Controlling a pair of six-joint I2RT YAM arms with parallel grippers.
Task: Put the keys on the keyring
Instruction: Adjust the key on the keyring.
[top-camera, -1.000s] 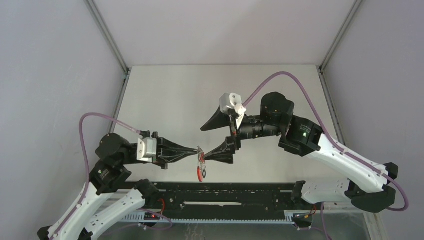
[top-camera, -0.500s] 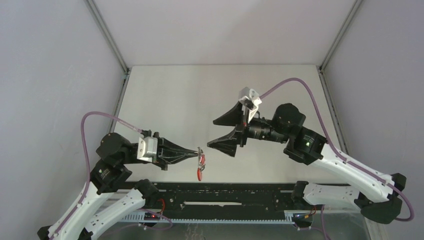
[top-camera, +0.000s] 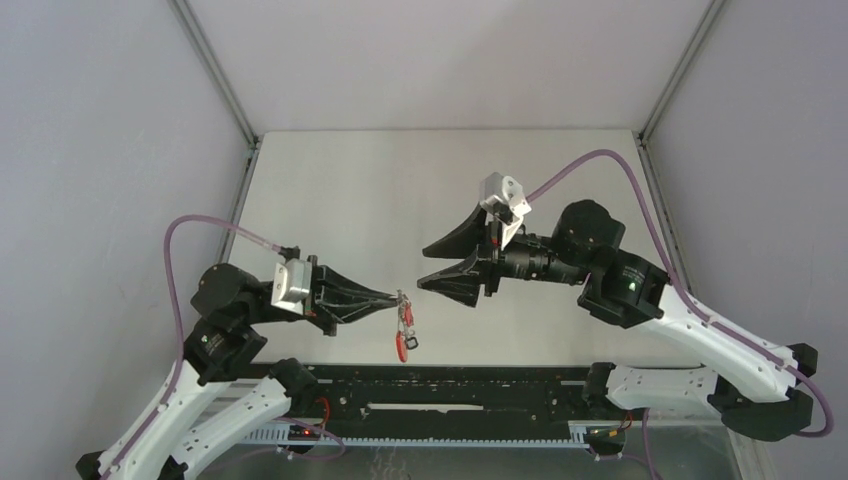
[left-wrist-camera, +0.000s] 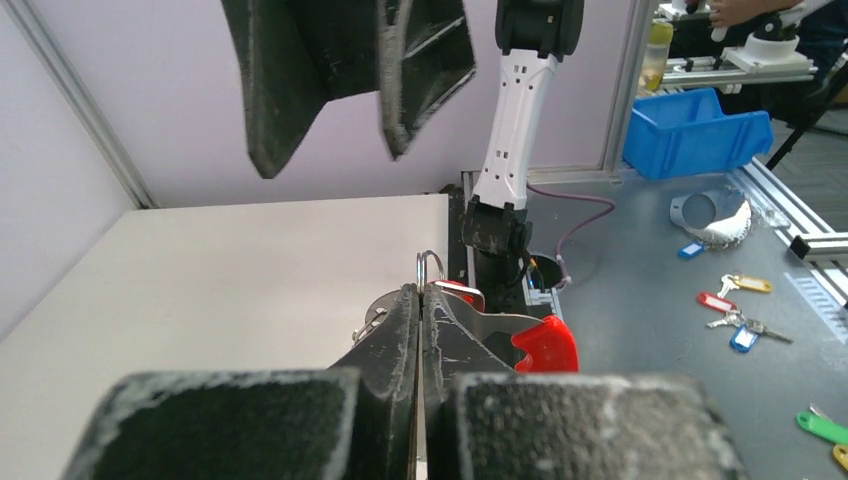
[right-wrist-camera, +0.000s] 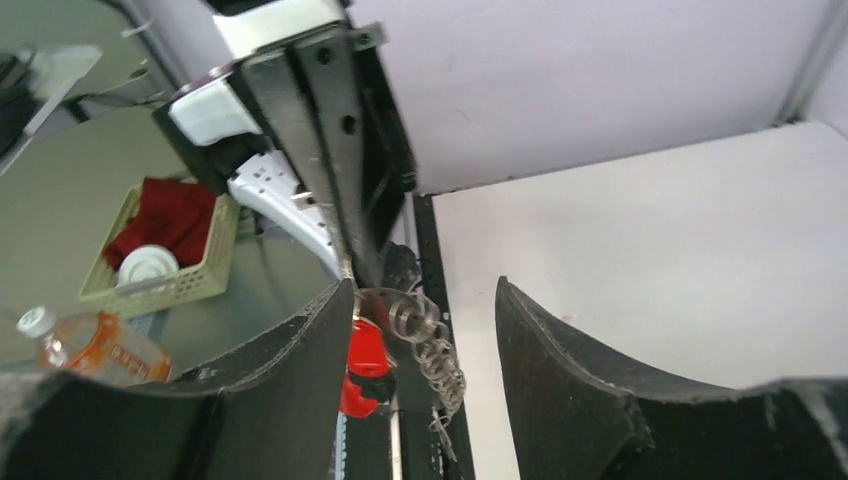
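The pale table (top-camera: 400, 200) runs from a black rail (top-camera: 450, 385) at six o'clock to the grey back wall (top-camera: 450, 60) at twelve.

From above the keys (top-camera: 406, 314) are too small to tell from the keyring (left-wrist-camera: 430, 268), half hidden by the left fingers (left-wrist-camera: 396, 340).

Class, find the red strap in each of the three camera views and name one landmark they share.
Top view: red strap hangs lower centre, under the left claw.
Left wrist: strap lower centre-right, just past the shut fingers.
Right wrist: strap bottom centre-left.
Shared landmark: the left claw.
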